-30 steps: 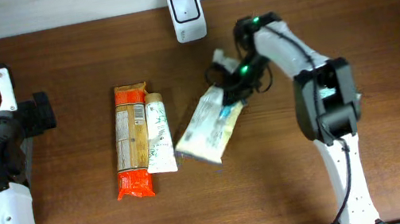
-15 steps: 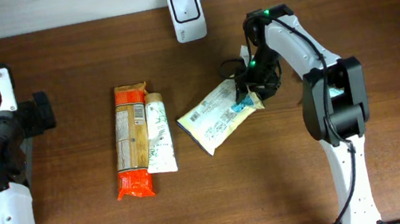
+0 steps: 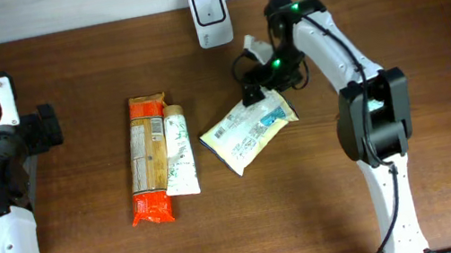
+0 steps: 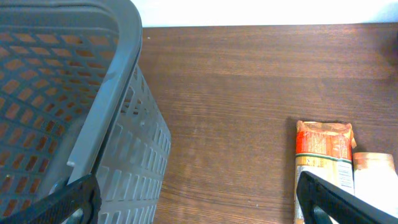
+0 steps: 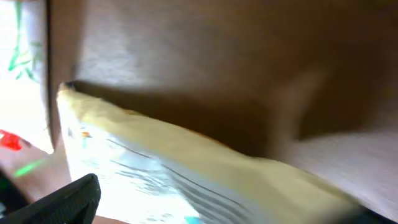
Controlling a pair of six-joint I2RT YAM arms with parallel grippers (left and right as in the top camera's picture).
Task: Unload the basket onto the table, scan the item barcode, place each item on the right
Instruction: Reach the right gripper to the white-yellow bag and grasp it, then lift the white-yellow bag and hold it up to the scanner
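The item, a pale yellow and white pouch (image 3: 249,130), lies flat on the wooden table with its barcode (image 3: 228,131) facing up. The white scanner (image 3: 209,5) stands at the back edge, apart from the pouch. My right gripper (image 3: 260,85) hangs open just over the pouch's upper right end and holds nothing. In the right wrist view the pouch (image 5: 186,174) fills the blurred space under my right gripper (image 5: 211,211). My left gripper (image 4: 199,205) is open and empty at the far left, by the basket.
A grey slatted basket (image 4: 56,93) stands at the left edge of the table. An orange packet (image 3: 147,157) and a white tube (image 3: 178,149) lie side by side left of the pouch.
The right gripper swung the pouch rightward and turned it barcode up, then opened and let it go on the table. It has since lifted back toward the scanner. The left arm has not moved.
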